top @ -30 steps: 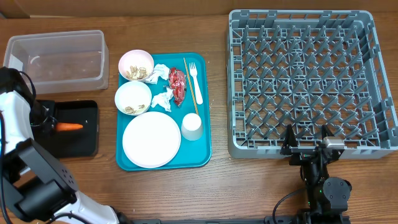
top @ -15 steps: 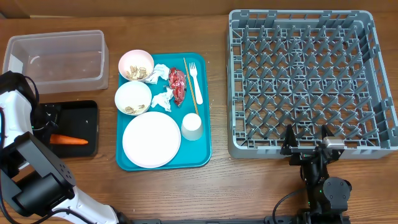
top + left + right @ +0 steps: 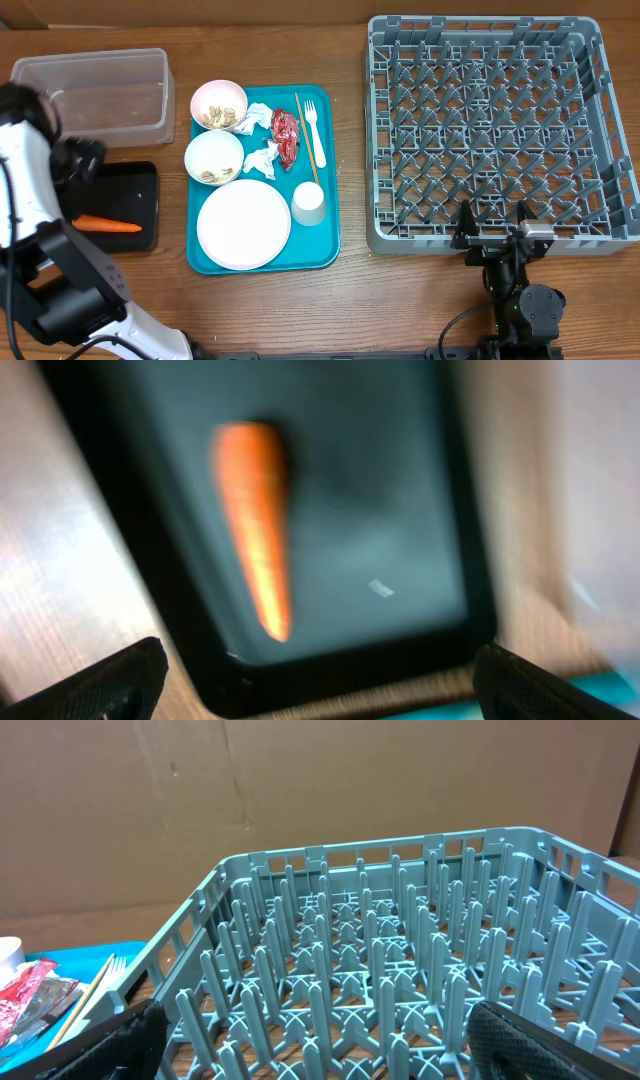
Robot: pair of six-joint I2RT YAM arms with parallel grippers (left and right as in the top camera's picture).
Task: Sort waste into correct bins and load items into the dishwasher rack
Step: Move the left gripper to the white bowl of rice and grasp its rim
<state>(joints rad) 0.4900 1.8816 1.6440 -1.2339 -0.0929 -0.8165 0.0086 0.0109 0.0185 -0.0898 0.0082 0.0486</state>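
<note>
The orange carrot (image 3: 108, 224) (image 3: 255, 520) lies loose in the shallow black tray (image 3: 140, 195) (image 3: 400, 510). My left gripper (image 3: 78, 160) (image 3: 325, 690) hovers above that tray, open and empty. On the teal tray (image 3: 325, 250) are a white plate (image 3: 243, 224), two bowls (image 3: 219, 104) (image 3: 214, 158) with pale scraps, a cup (image 3: 308, 203), a fork (image 3: 314, 120), a wooden stick (image 3: 306, 135), crumpled napkins (image 3: 262, 158) and a red wrapper (image 3: 285, 137). My right gripper (image 3: 492, 232) (image 3: 320, 1040) is open at the near edge of the grey dishwasher rack (image 3: 495, 130) (image 3: 400, 970).
A clear plastic tub (image 3: 100, 95) stands behind the black tray at the far left. The rack fills the right half of the table. In the right wrist view the teal tray's corner (image 3: 60, 965) and the red wrapper (image 3: 30, 990) show at the left.
My left gripper opened and let go of the carrot, which dropped flat into the black tray. The left gripper then rose and drew back toward the tub. The right arm stayed still.
</note>
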